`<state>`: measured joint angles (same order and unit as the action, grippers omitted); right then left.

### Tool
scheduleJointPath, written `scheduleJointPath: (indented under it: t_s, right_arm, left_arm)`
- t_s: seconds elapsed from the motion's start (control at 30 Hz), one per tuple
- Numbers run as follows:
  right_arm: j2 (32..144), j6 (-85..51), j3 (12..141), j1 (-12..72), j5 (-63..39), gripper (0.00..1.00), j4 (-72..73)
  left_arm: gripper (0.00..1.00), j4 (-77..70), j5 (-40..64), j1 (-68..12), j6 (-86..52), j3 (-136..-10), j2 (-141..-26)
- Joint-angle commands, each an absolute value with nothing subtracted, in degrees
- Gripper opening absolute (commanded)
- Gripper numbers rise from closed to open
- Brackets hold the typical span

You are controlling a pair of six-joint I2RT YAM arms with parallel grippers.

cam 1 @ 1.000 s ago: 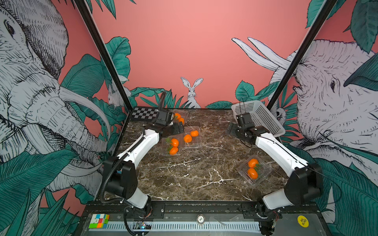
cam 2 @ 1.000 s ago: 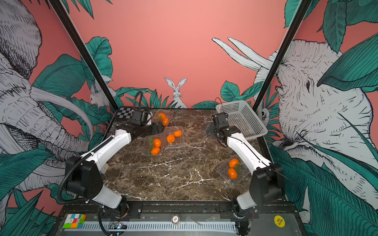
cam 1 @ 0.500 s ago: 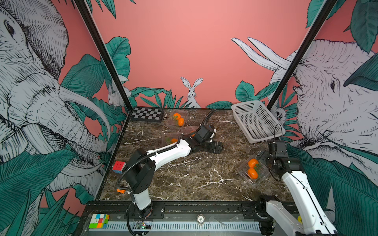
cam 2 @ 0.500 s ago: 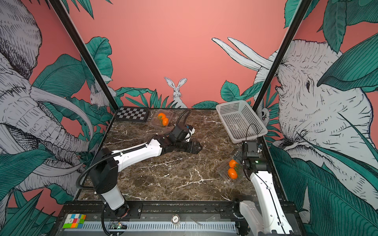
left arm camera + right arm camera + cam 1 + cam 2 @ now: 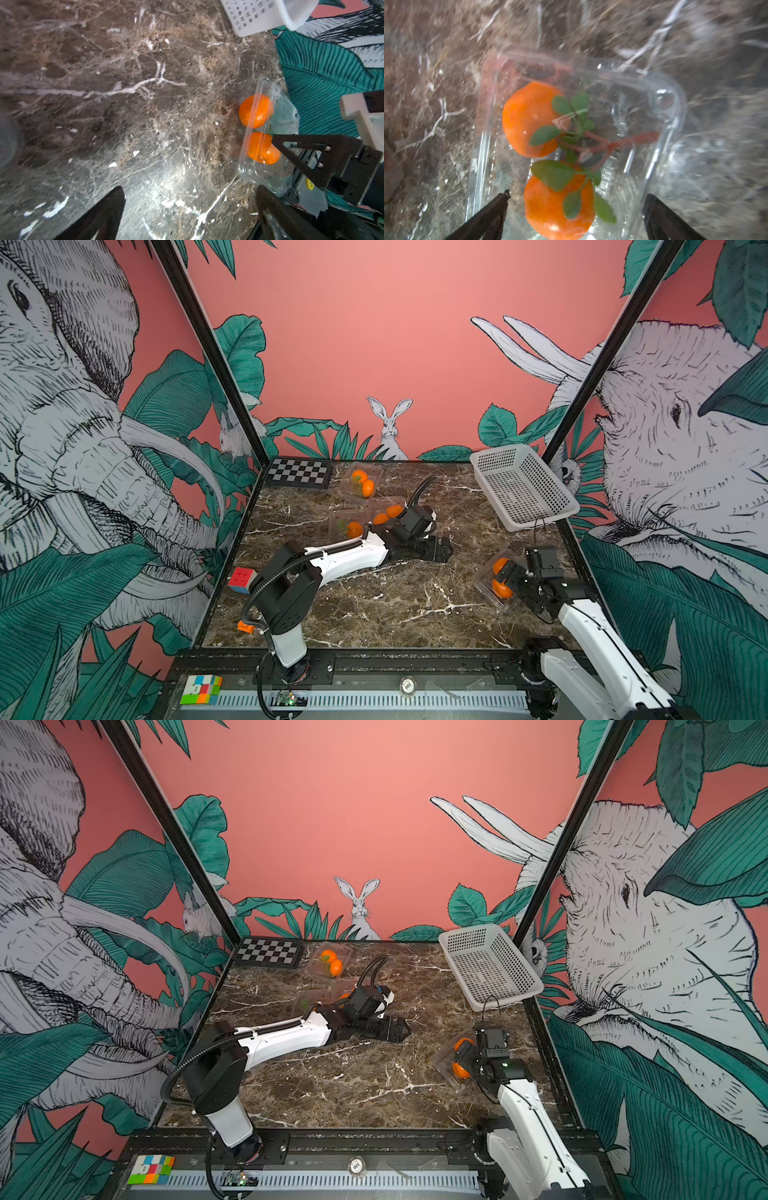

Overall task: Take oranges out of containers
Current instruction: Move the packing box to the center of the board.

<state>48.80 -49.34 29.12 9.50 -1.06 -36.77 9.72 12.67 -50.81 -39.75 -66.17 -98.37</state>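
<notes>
Where the right hand [image 5: 577, 194] hovers spread, the container [image 5: 623, 116] runs front-to-back.

**Both end effectors open, arms reaching in**

In both top views the left arm [image 5: 345, 560] runs from its base at lower left of centre up and rightward to mid-frame. Its forearm is nearly level and the left end effector [image 5: 444, 549] lies low, pointing right. The left wrist view shows its jaws spread wide, with dark fingertips [image 5: 110, 207] at the lower edge. The right arm [image 5: 590, 626] rises from the lower right, with the right end effector [image 5: 506, 578] angled left and downward. In the right wrist view its jaws likewise stand well apart.
</notes>
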Motion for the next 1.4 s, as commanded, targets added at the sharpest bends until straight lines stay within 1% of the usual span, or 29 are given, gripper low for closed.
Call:
scheduleJointPath:
  t_s: [0.0, 0.07, 0.17, 0.27, 0.33, 0.4, 0.5, 0.57, 0.6, 0.63, 0.7, 0.8, 0.93, 1.03, 1.1, 1.23, 1.37]
  right_arm:
    - [53.27, -57.27, 29.53, 16.63, 0.57, 0.99, -27.33]
    - [58.50, -60.72, 31.66, 21.85, 2.43, 0.98, -23.00]
    - [68.79, -64.77, 38.10, 28.45, 5.12, 0.99, -18.55]
    - [77.77, -67.30, 45.93, 32.58, 5.94, 0.99, -15.09]
    - [82.30, -67.16, 51.55, 33.48, 5.04, 0.99, -14.35]
    - [83.74, -66.04, 54.49, 33.25, 4.74, 0.99, -14.38]
    - [82.56, -60.25, 56.76, 31.46, 5.59, 0.98, -17.61]
    - [81.65, -55.63, 56.27, 28.62, 3.23, 0.99, -17.51]
    - [81.74, -53.12, 55.83, 26.30, -0.12, 0.99, -16.27]
    - [82.55, -50.23, 56.18, 24.09, -3.24, 0.99, -15.93]
    - [85.43, -43.38, 59.60, 21.72, -6.07, 0.99, -19.03]
    - [89.71, -33.06, 64.59, 21.36, -6.66, 0.99, -21.99]
    - [96.47, -26.46, 69.23, 21.36, -7.99, 0.99, -21.21]
    - [101.07, -22.31, 73.05, 21.27, -8.79, 0.99, -21.37]
    - [103.09, -20.13, 74.79, 21.18, -7.31, 0.99, -22.31]
    - [105.69, -17.85, 77.36, 21.05, -11.86, 0.99, -20.18]
    - [106.84, -17.57, 77.02, 20.53, -14.31, 0.98, -19.73]
  left_arm:
    - [0.99, 7.91, 12.19, -47.49, -42.54, -62.21, -92.59]
    - [0.99, 8.73, 12.24, -45.94, -42.43, -60.58, -90.74]
    - [0.99, 10.33, 11.88, -43.98, -42.15, -58.64, -88.04]
    - [0.99, 11.16, 12.12, -42.51, -43.06, -57.01, -85.80]
    - [0.99, 11.25, 12.56, -41.84, -44.16, -55.60, -84.05]
    - [0.99, 11.05, 12.55, -41.66, -45.18, -54.30, -82.42]
    - [0.99, 10.31, 12.79, -41.66, -47.10, -52.41, -80.83]
    - [0.99, 9.16, 13.92, -41.66, -48.82, -51.21, -80.38]
    - [0.99, 8.26, 13.96, -41.66, -49.58, -50.34, -80.18]
    - [0.99, 6.97, 13.80, -41.66, -50.67, -49.31, -80.03]
    - [0.99, 3.63, 13.40, -41.66, -53.69, -46.96, -79.64]
    - [0.99, -2.20, 12.96, -42.13, -59.08, -43.56, -79.04]
    - [0.99, -5.45, 8.95, -44.38, -62.79, -41.84, -78.96]
    - [0.99, -10.18, 7.63, -46.64, -65.82, -41.99, -82.48]
    - [0.99, -13.44, 7.17, -47.51, -67.66, -42.72, -85.50]
    - [0.99, -20.78, 6.54, -47.92, -69.77, -44.15, -91.76]
    - [0.99, -22.39, 6.49, -47.95, -71.52, -47.51, -97.49]
